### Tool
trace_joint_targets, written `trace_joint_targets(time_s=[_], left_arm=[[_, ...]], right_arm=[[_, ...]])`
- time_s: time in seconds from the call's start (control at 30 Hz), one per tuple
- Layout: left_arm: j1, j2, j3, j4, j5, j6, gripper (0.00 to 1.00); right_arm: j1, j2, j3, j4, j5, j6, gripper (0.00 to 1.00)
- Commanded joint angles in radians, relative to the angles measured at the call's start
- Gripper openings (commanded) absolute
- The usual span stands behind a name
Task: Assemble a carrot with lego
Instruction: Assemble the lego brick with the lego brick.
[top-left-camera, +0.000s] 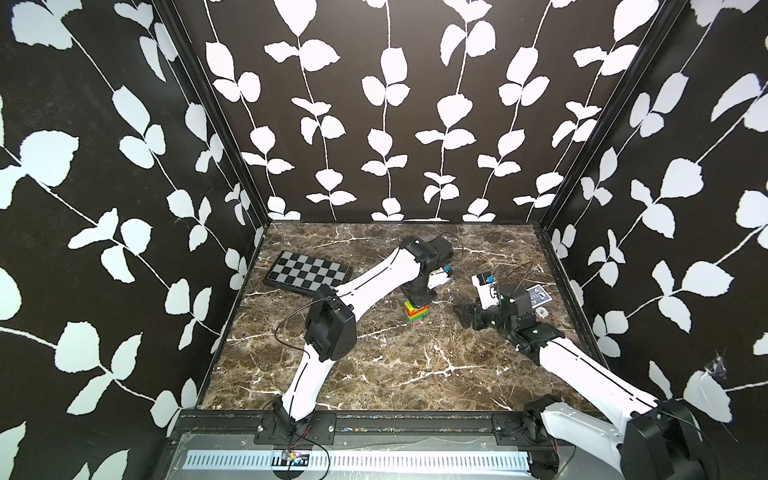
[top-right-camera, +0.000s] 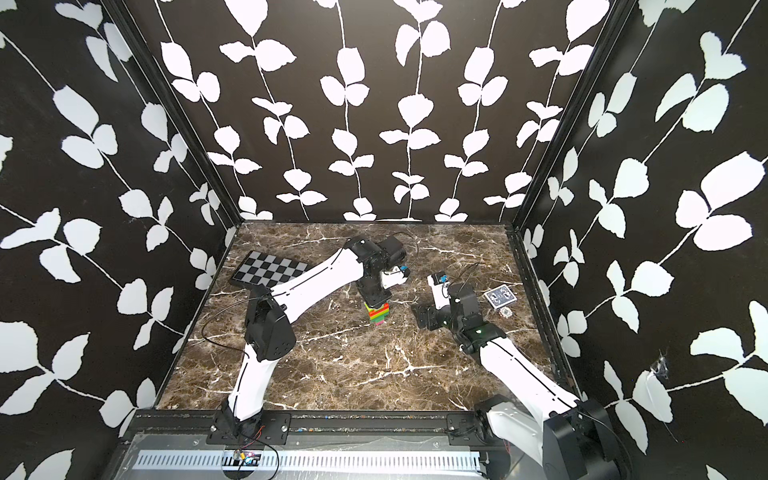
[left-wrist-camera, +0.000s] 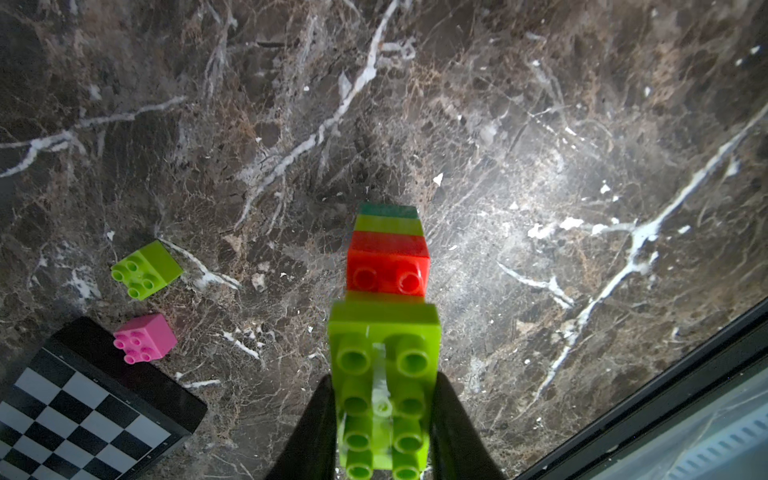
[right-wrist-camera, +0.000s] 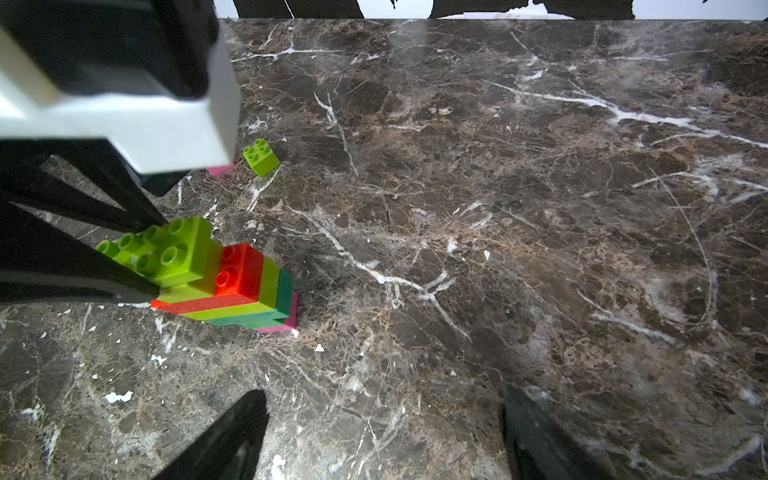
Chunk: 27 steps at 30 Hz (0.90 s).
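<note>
While left jaws pinch its top, carrot (top-left-camera: 415, 315) upright

1. We see the carrot (top-left-camera: 415, 312) standing upright near the middle of the table (top-left-camera: 374, 374). From the base up its bands run pink, green, lime, red-orange, lime.
2. A long lime cap (left-wrist-camera: 384, 324) with eight studs tops it, pinched between the fingers of the left gripper (left-wrist-camera: 384, 376).
3. Loose lego: a lime brick (left-wrist-camera: 146, 269) and a pink brick (left-wrist-camera: 144, 338) sit studs up near each other, apart from the carrot.
</note>
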<state>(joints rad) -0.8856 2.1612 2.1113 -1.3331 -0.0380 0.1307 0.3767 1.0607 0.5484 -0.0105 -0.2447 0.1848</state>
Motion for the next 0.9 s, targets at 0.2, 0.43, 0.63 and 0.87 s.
trace_joint_targets(time_s=[0.2,0.43,0.63,0.87], left_arm=[[-0.006,0.056,-0.075,0.099,0.001,0.008,0.19],[-0.008,0.046,-0.082,0.067,0.007,0.135,0.22],[-0.007,0.046,-0.103,0.047,-0.024,0.195,0.24],[-0.007,0.051,-0.104,0.085,0.018,0.138,0.27]], right_arm=[[-0.002,-0.006,-0.016,0.033,-0.011,0.014,0.87],[-0.001,0.008,-0.022,0.044,-0.011,0.017,0.87],[-0.002,0.015,-0.024,0.043,-0.008,0.018,0.87],[-0.001,0.013,-0.028,0.043,-0.010,0.022,0.87]])
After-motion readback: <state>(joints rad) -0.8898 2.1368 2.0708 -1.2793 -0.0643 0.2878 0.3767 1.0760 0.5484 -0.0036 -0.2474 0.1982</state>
